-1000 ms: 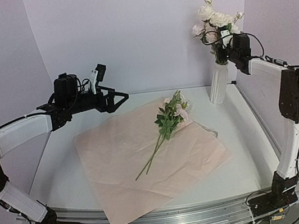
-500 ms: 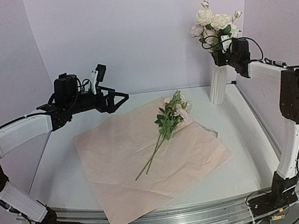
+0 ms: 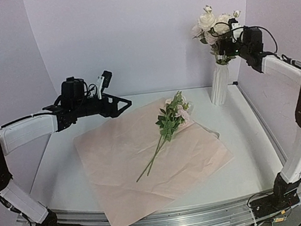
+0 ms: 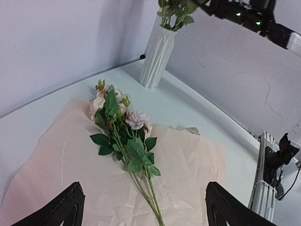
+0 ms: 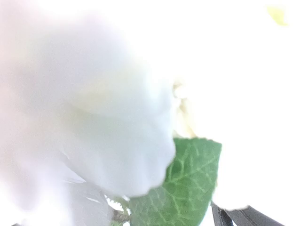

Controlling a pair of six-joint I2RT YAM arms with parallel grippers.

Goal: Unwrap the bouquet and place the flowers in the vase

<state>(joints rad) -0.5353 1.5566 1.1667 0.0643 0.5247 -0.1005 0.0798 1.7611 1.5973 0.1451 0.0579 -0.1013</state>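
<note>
The bouquet lies undone: its pale pink paper (image 3: 146, 159) is spread flat on the table. On the paper rest some flowers (image 3: 171, 118), pink blooms with green leaves on long stems (image 4: 141, 181). More flowers (image 3: 212, 22), white and pale pink, stand in the ribbed white vase (image 3: 219, 83) at the back right. My right gripper (image 3: 231, 44) hovers open beside those blooms; white petals and a leaf (image 5: 181, 188) fill its view, with one dark fingertip (image 5: 225, 218) low right. My left gripper (image 3: 117, 89) hangs open above the paper's far left corner, with nothing between its fingers (image 4: 70, 207).
A cream ribbon (image 4: 186, 129) lies crumpled at the paper's right edge, toward the vase (image 4: 157, 52). White walls close in the table at the back and both sides. The metal rail (image 3: 168, 222) with the arm bases runs along the near edge.
My right gripper has opened, let go of the flowers at the vase neck and risen to the right. The left arm shifted slightly right.
</note>
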